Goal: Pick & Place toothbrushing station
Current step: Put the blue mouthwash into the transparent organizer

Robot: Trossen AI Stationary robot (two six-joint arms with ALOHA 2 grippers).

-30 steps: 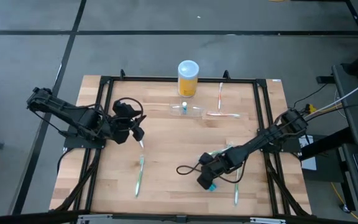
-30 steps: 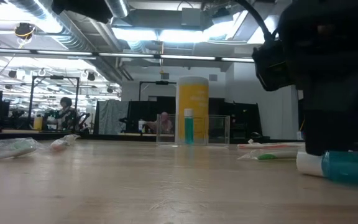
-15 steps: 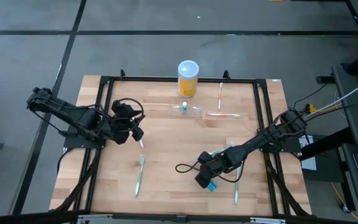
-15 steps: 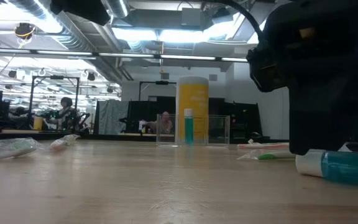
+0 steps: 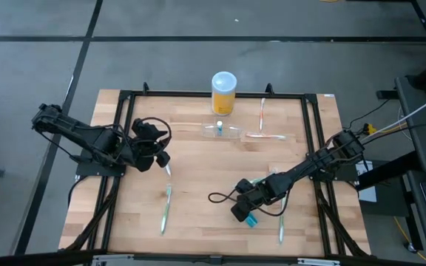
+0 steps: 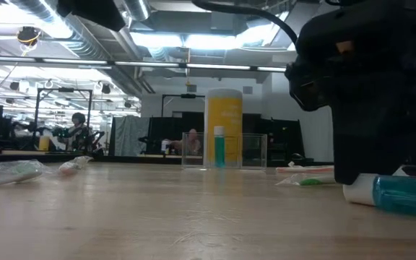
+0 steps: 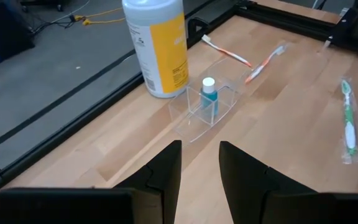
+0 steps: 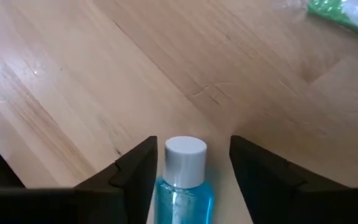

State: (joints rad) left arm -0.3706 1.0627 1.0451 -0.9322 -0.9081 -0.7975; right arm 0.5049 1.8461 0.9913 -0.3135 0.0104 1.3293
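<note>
Since a second ago the right pincer (image 8: 188,171) has narrowed, still spread, around the blue white-capped bottle (image 8: 183,177) near the desk's front edge, which may roll away, far from the clear plastic holder (image 5: 222,131) near the back edge.

Yellow white-lidded container (image 5: 223,92) standing at bench (image 5: 198,185) far edge. Orange toothbrushes (image 5: 263,113) lying near it. Green toothbrush (image 5: 166,207) lying near front left. Blue white-capped bottle (image 8: 181,177) lying ahead of me.
</note>
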